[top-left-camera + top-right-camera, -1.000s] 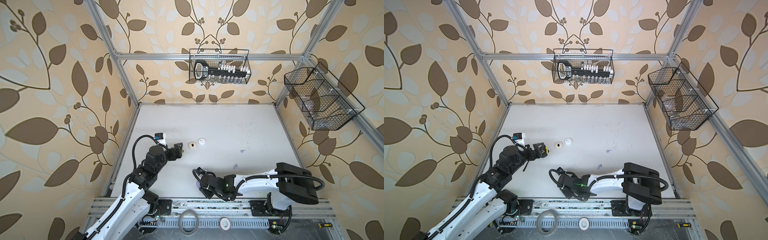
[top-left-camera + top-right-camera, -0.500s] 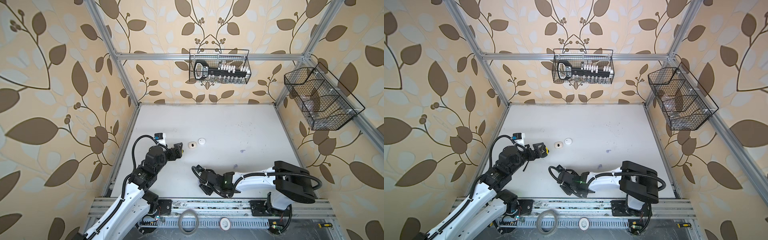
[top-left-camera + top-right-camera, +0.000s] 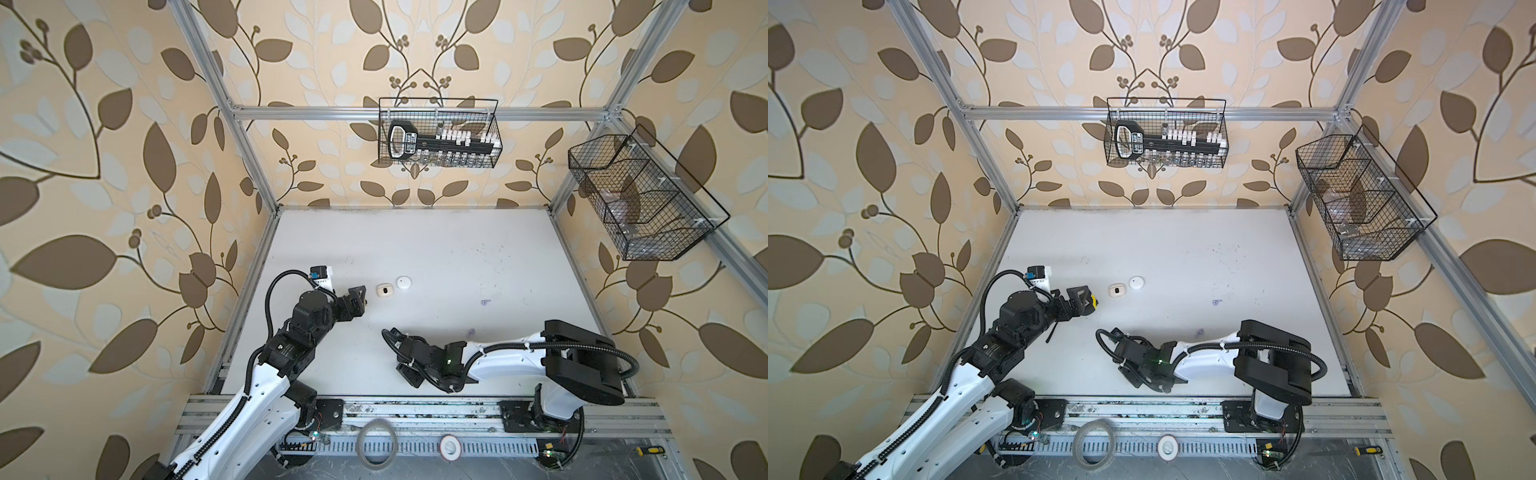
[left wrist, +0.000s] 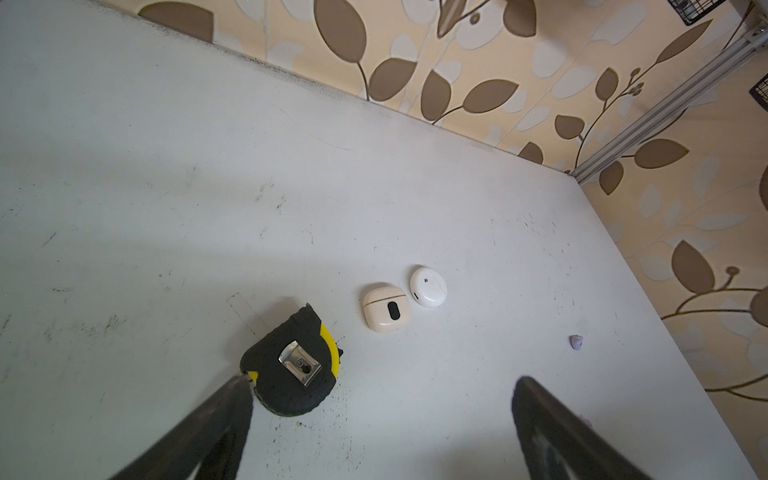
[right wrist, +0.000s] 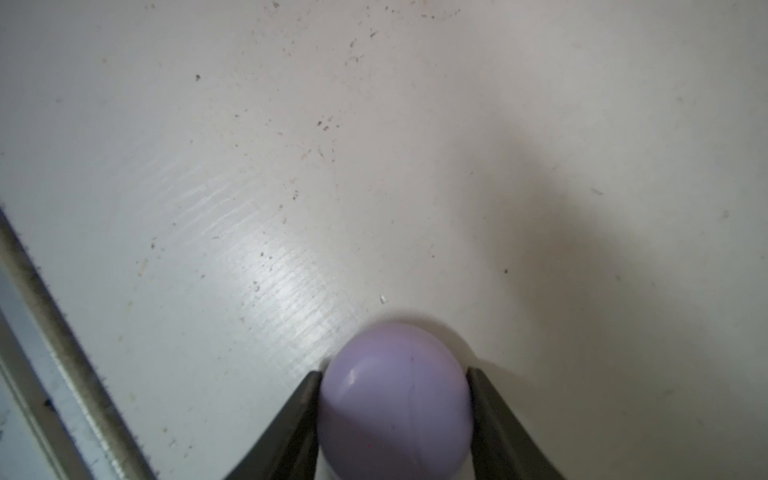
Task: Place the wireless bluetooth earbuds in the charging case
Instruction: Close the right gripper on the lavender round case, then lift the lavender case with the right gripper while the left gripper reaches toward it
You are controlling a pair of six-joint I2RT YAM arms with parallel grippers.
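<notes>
lavender case (image 5: 395,411) is now clamped in right claw (image 5: 394,372); left claw (image 4: 382,380) stays wide open.

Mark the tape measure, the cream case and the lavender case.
tape measure (image 4: 297,365): left wrist view, metal clip
cream case (image 4: 384,307): left wrist view, front face
lavender case (image 5: 395,399): right wrist view, rounded shell

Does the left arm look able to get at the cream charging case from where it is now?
Probably yes. The left pincer is open and the cream charging case lies just ahead with nothing between them; the tape measure sits beside one finger, off that line.
</notes>
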